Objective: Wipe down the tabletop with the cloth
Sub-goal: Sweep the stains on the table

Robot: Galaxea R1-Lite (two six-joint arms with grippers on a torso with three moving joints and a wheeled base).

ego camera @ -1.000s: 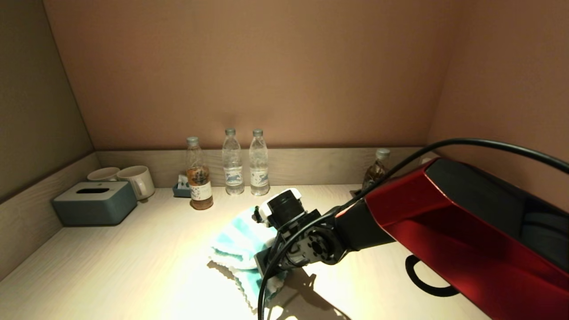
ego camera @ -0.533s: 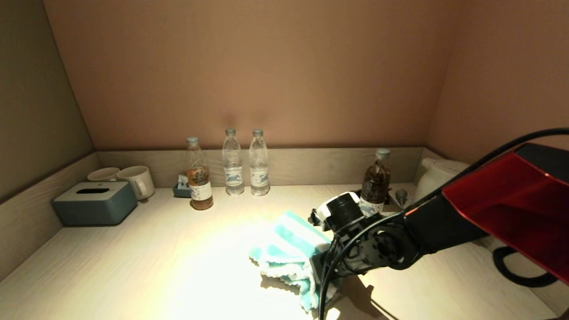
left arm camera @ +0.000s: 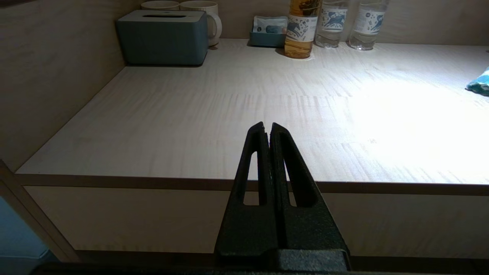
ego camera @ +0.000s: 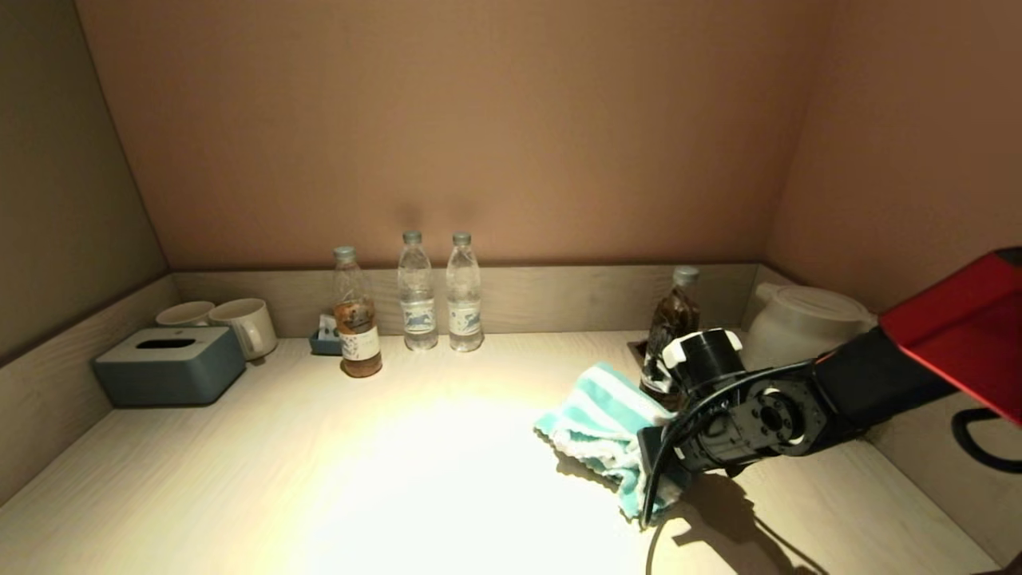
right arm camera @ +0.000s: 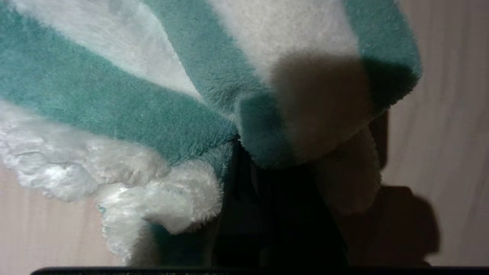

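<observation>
Teal-striped cloth [ego camera: 599, 415] pinched in right gripper [ego camera: 651, 463], lower right of tabletop [ego camera: 319, 479], mid-wipe; next, sweep back left. Left gripper [left arm camera: 267, 131] pressed together, parked.

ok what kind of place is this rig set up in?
Probably a hotel-room drinks counter. Along the back of the tabletop stand water bottles, two mugs, a tissue box and a kettle. The right gripper holds the cloth; the left gripper is parked off the front edge.
</observation>
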